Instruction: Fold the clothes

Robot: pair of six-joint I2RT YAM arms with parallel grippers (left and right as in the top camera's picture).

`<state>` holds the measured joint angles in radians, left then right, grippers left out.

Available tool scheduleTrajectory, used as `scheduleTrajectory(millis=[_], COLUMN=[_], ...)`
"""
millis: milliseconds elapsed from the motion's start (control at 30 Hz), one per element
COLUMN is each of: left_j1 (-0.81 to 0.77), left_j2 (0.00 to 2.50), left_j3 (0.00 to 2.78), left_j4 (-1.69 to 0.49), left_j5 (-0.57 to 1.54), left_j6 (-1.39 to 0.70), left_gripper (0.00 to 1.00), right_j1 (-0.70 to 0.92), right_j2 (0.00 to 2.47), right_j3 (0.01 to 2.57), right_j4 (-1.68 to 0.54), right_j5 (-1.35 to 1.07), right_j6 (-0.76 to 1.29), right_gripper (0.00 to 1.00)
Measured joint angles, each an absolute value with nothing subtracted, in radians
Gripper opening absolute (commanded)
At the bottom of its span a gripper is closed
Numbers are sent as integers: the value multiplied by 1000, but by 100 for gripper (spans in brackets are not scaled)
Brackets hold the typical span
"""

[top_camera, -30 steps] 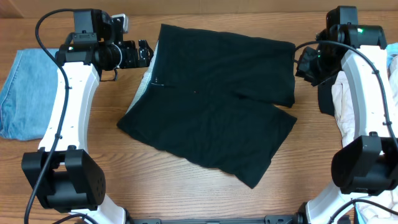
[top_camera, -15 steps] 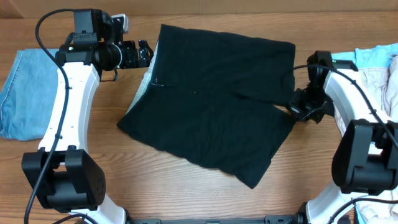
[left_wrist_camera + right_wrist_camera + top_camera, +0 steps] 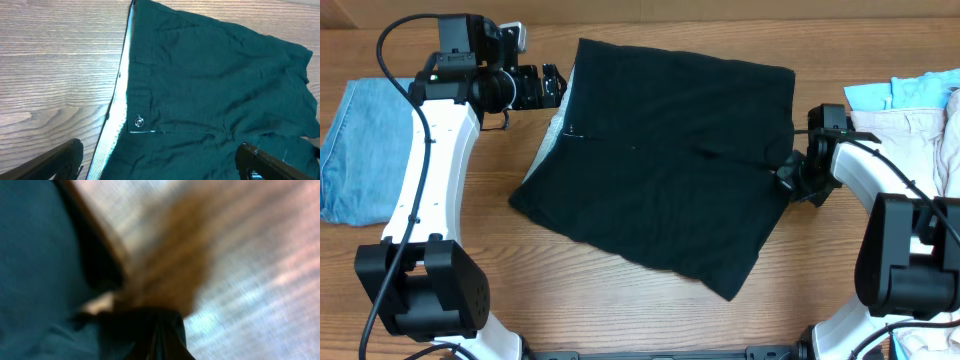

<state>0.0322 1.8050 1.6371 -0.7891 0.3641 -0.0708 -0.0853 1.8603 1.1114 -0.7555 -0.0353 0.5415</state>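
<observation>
**Black shorts flat on the bench, one hand at each side**

The shorts [image 3: 660,160] lie spread in the middle of the bench [image 3: 470,260]. The waist is toward 9 o'clock and the two legs run out toward 3 and 5 o'clock. The cloth is mostly flat, with a few soft creases.

My left hand [image 3: 555,85] hovers at about 10 o'clock of the shorts, just beside the waistband [image 3: 563,110]. In the left wrist view my fingers [image 3: 55,162] stand wide apart at the bottom edge and hold nothing. The waist lies below and between them. A pale inner strip [image 3: 117,110] shows along the turned edge there. A small metal button [image 3: 138,121] sits on the front, just beside that strip. Bare wood fills the side toward 9 o'clock.

My right hand [image 3: 786,183] is low at 3 o'clock of the shorts, right at the edge where the lower leg's hem begins. From overhead it seems to touch the cloth. The right wrist view is a blur of dark fabric and wood grain, but this hand is nearly closed; I cannot tell whether it is gripping.

Folded denim [image 3: 350,150] lies at the bench's 9 o'clock, well apart from the shorts. A heap of beige clothes [image 3: 900,125] sits at 3 o'clock, just beyond my right arm. A light-blue piece [image 3: 880,93] lies at its 12 o'clock edge.
</observation>
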Motion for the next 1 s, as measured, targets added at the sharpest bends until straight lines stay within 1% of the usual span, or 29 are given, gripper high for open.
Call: scheduleTrajectory(millis=[33, 167, 200, 233, 267, 300, 333, 367, 433, 500, 667, 700, 733, 767, 800, 833, 867, 900, 933, 967, 1000], left_j1=[32, 32, 32, 32, 32, 32, 32, 32, 32, 32, 32, 32, 32, 32, 32, 32, 32, 32, 30, 28, 25], left_j2=[1805, 1805, 1805, 1805, 1805, 1805, 1805, 1805, 1805, 1805, 1805, 1809, 1824, 1847, 1871, 1903, 1943, 1994, 2038, 2090, 2139], left_j3=[1637, 1637, 1637, 1637, 1637, 1637, 1637, 1637, 1637, 1637, 1638, 1639, 1640, 1641, 1641, 1642, 1642, 1643, 1643, 1643, 1643], left_j4=[-789, -789, -789, -789, -789, -790, -789, -791, -789, -762, -776, -801, -822, -838, -843, -843, -843, -844, -845, -843, -840], left_j5=[364, 364, 364, 364, 364, 364, 364, 365, 364, 365, 323, 317, 318, 318, 322, 336, 363, 392, 418, 438, 450], left_j6=[-70, -71, -70, -71, -71, -70, -71, -71, -70, -70, -62, -17, 12, 46, 77, 113, 145, 186, 215, 247, 266], left_gripper=[100, 100, 100, 100, 100, 100, 100, 100, 100, 100, 100, 100, 92, 79, 55, 41, 40, 45, 48, 48, 51], right_j1=[-85, -85, -85, -85, -85, -85, -85, -85, -85, -89, -119, -118, -118, -118, -118, -118, -118, -118, -118, -118, -118], right_j2=[1861, 1866, 1866, 1868, 1873, 1879, 1884, 1890, 1893, 1892, 1892, 1892, 1892, 1892, 1892, 1892, 1892, 1892, 1892, 1892, 1892], right_j3=[1109, 1103, 1103, 1106, 1132, 1164, 1214, 1304, 1527, 1636, 1658, 1658, 1658, 1658, 1658, 1658, 1658, 1658, 1658, 1658, 1658], right_j4=[-708, -613, -609, -619, -681, -726, -798, -894, -1039, -1095, -1129, -1129, -1129, -1130, -1130, -1129, -1130, -1130, -1130, -1130, -1130], right_j5=[-33, 2, 9, 14, 16, 19, 20, 25, 28, 30, 31, 30, 30, 30, 30, 30, 30, 30, 30, 30, 30], right_j6=[523, 454, 448, 443, 442, 437, 434, 434, 433, 429, 422, 421, 421, 421, 421, 421, 421, 421, 421, 421, 421], right_gripper=[10, 10, 11, 17, 22, 32, 61, 100, 100, 100, 100, 100, 100, 100, 100, 100, 100, 100, 100, 100, 100])
